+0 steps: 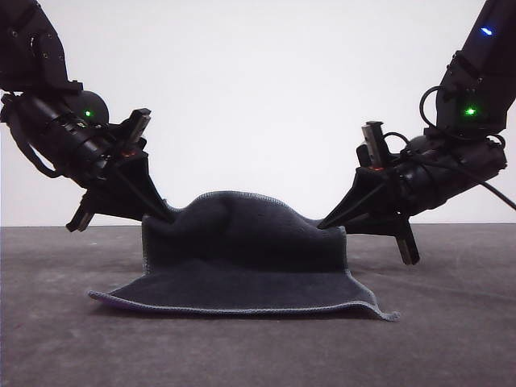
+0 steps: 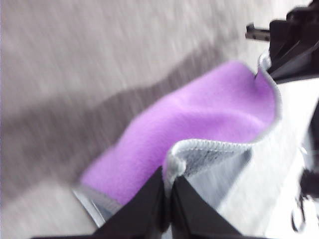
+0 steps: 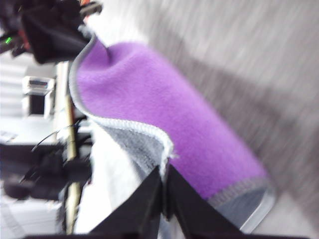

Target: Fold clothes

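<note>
Two grippers, one cloth [image 1: 242,266], fold in progress. Near edge of the cloth lies flat on the grey table [image 1: 64,339], light stitched hem running along the front, dark charcoal face up. Behind that flat strip the cloth rises off the table into a hump, far edge lifted. Left gripper [image 1: 165,214] is clamped on the raised corner at the cloth's left end; right gripper [image 1: 326,223] is pinched on the raised corner at the cloth's right end. Middle of the lifted edge bulges up between them.

Left wrist view: tips closed on the hem, cloth [image 2: 199,119] showing its purple face, heavy motion blur. Right wrist view: same pinch on the hem, purple face of the cloth [image 3: 159,114] again, blurred.

Step, as judged: carrying the far edge over toward the near edge. Next move likely needs both arms to travel forward together, level, keeping the edge taut, then lower the corners onto the near corners before letting go. Uneven travel would skew the fold.
</note>
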Controlling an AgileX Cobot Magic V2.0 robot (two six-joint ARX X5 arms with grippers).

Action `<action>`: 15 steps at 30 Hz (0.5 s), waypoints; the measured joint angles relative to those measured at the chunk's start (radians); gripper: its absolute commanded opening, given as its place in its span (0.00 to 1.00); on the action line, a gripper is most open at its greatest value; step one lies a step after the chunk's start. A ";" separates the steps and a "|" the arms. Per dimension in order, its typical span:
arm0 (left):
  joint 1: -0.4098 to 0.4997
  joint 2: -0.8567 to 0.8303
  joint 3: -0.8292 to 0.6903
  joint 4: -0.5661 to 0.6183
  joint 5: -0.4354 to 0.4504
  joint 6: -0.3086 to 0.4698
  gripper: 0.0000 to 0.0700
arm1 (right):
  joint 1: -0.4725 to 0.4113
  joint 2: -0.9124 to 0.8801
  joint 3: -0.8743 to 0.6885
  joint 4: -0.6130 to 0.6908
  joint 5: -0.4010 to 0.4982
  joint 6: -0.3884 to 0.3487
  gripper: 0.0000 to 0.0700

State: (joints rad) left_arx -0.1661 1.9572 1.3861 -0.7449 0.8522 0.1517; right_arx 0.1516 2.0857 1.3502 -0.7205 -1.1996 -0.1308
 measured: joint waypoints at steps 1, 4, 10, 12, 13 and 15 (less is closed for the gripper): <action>-0.001 0.000 0.000 -0.021 0.002 0.010 0.00 | 0.000 0.000 0.000 -0.031 -0.002 -0.024 0.01; -0.002 0.000 0.000 -0.084 0.009 0.044 0.00 | 0.001 0.000 0.000 -0.112 -0.002 -0.094 0.01; -0.008 0.000 0.000 -0.196 0.011 0.107 0.00 | 0.006 0.000 0.000 -0.225 -0.002 -0.190 0.01; -0.008 0.000 0.000 -0.218 0.011 0.123 0.00 | 0.008 0.000 0.000 -0.255 -0.002 -0.216 0.01; -0.008 0.000 0.000 -0.226 0.011 0.127 0.00 | 0.011 0.000 0.000 -0.268 -0.002 -0.228 0.02; -0.008 0.000 0.000 -0.234 0.011 0.135 0.00 | 0.012 0.000 0.000 -0.286 -0.001 -0.247 0.02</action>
State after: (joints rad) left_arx -0.1743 1.9574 1.3861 -0.9793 0.8635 0.2865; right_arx 0.1640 2.0857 1.3502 -1.0060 -1.2011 -0.3780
